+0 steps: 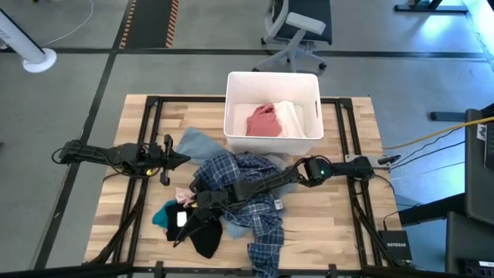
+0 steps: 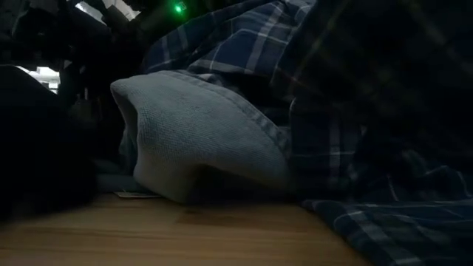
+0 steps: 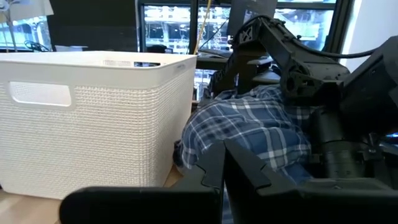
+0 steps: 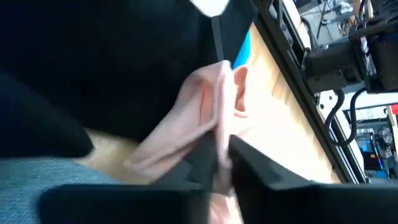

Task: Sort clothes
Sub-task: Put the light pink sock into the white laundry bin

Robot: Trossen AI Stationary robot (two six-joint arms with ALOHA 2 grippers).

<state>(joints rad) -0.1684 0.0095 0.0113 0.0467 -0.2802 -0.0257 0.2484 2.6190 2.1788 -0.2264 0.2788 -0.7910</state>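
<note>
A heap of clothes lies on the wooden table in front of the white bin [image 1: 272, 143]: a blue-and-white plaid shirt [image 1: 247, 181], a light blue-grey garment [image 1: 197, 144], a black garment [image 1: 206, 238] and a teal one [image 1: 162, 216]. A pink garment [image 1: 264, 121] and a white one [image 1: 292, 116] lie inside the bin. My right gripper [image 1: 187, 219] reaches across the heap and is shut on a pale pink garment [image 4: 186, 118] beside the black one. My left gripper [image 1: 184, 159] is shut and empty, left of the heap. My right gripper pinches a fold of the pale pink garment [image 4: 219, 99] between its two fingers [image 4: 202, 155]. The cloth bunches into several layers at the fingers and lies slack against the black garment [image 4: 112, 62]. Whether it is lifted off the table I cannot tell.
The bin stands at the table's far middle [image 3: 93, 118]. The plaid shirt trails over the table's near edge [image 1: 266, 259]. In the low view the light blue-grey garment [image 2: 199, 140] and plaid shirt [image 2: 369, 111] fill the picture. An office chair [image 1: 297, 31] stands behind the table.
</note>
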